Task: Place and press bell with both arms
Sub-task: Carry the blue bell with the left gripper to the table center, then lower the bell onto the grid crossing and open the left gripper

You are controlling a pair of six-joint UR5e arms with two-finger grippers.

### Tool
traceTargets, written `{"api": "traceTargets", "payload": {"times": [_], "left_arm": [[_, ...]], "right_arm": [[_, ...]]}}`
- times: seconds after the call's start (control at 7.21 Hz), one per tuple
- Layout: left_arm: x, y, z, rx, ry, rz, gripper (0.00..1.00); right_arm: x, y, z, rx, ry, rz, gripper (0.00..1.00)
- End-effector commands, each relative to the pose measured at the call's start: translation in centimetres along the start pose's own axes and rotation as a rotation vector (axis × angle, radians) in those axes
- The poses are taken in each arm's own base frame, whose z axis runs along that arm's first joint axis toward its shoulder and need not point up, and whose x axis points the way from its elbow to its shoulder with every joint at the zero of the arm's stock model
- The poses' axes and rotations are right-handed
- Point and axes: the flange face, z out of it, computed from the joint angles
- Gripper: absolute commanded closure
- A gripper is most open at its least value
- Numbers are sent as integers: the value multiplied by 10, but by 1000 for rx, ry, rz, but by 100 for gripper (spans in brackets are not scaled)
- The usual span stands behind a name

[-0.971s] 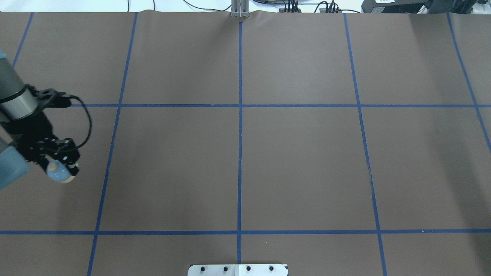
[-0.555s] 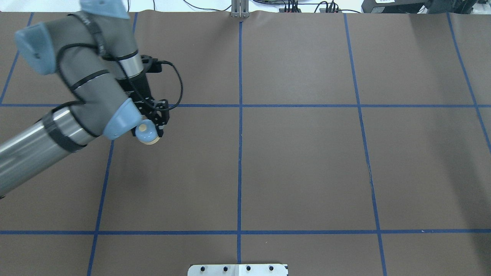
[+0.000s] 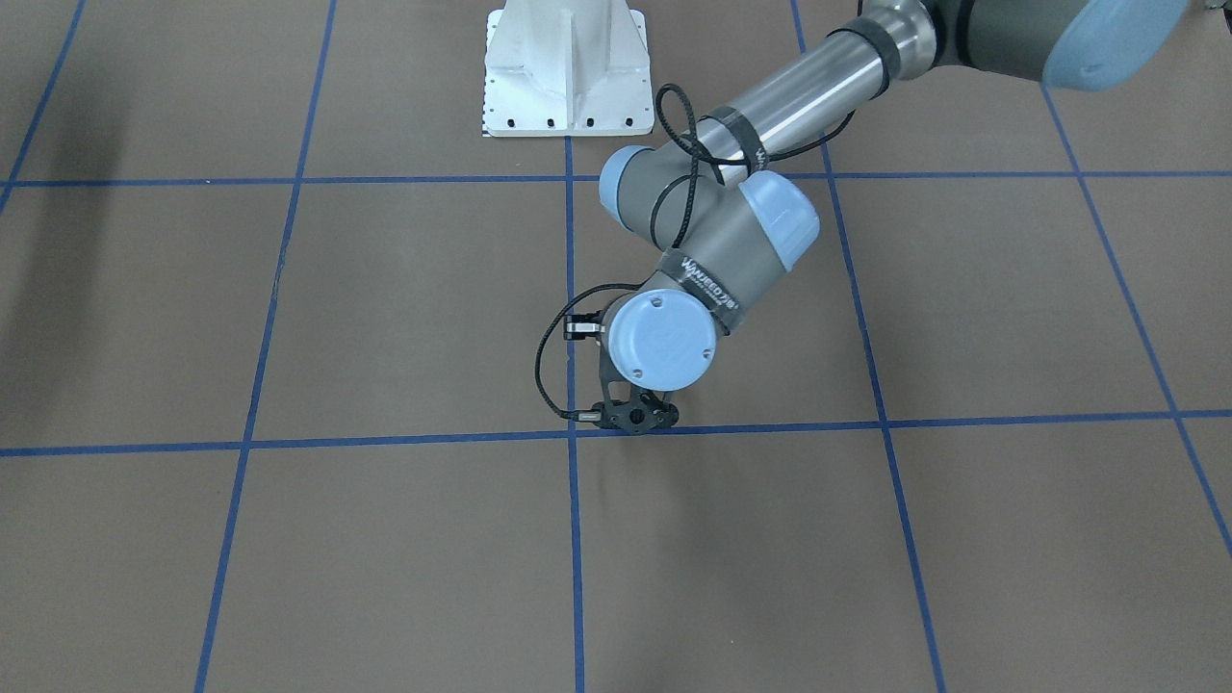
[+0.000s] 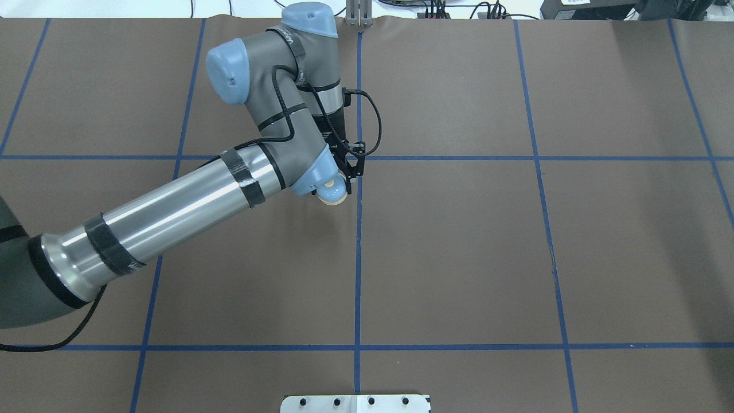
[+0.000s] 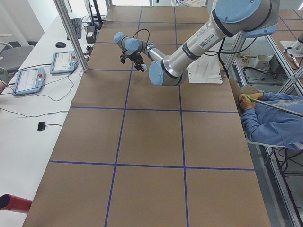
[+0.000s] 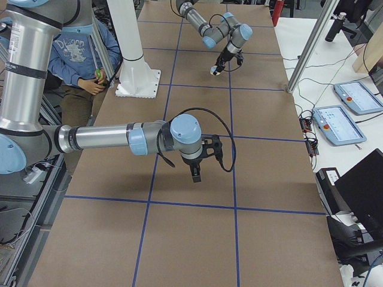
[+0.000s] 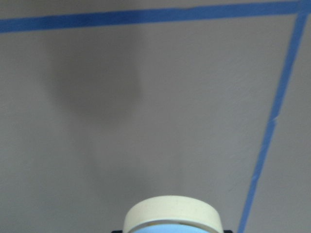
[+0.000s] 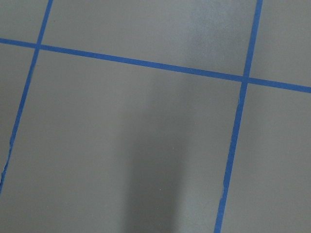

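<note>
The bell (image 4: 331,194), a light-blue dome with a cream base ring and button, hangs in my left gripper (image 4: 342,182) just left of the table's centre line, above the brown mat. The left gripper is shut on it. In the left wrist view the bell's cream ring (image 7: 172,214) fills the bottom edge, with its shadow on the mat beyond. The bell also shows small in the exterior right view (image 6: 213,72) and the exterior left view (image 5: 142,69). My right gripper (image 6: 196,174) shows only in the exterior right view, pointing down over the mat; I cannot tell if it is open.
Blue tape lines divide the brown mat (image 4: 459,246) into squares. The white pedestal (image 3: 566,67) stands at the robot's side. A seated person (image 5: 272,120) is beside the table. Tablets (image 6: 341,124) lie on the side bench.
My left arm has swept from the table's left edge to near the centre line, carrying the bell with it.
</note>
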Motion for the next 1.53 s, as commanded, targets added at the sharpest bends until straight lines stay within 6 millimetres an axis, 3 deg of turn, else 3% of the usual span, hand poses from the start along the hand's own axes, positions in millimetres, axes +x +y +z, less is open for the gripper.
{"api": "traceTargets", "payload": {"times": [0.0, 0.28, 0.55, 0.97, 1.11, 1.25, 1.39], "left_arm": [[32, 6, 30, 6, -24, -27, 63], [39, 4, 38, 17, -34, -37, 48], [44, -4, 49, 65, -25, -65, 48], [51, -1, 55, 60, -32, -102, 19], [52, 0, 55, 62, -29, -98, 2], [54, 2, 52, 64, -27, -100, 1], [52, 1, 28, 88, -8, -99, 1]], "right_arm": [[1, 0, 1, -2, 0, 2, 0], [2, 1, 1, -4, 0, 5, 0], [4, 1, 3, -6, 0, 5, 0], [4, 1, 3, -7, 0, 7, 0], [4, 1, 3, -7, 0, 1, 0], [-3, -6, 7, -15, 2, -16, 0], [-6, -13, 5, -6, 2, -23, 0]]}}
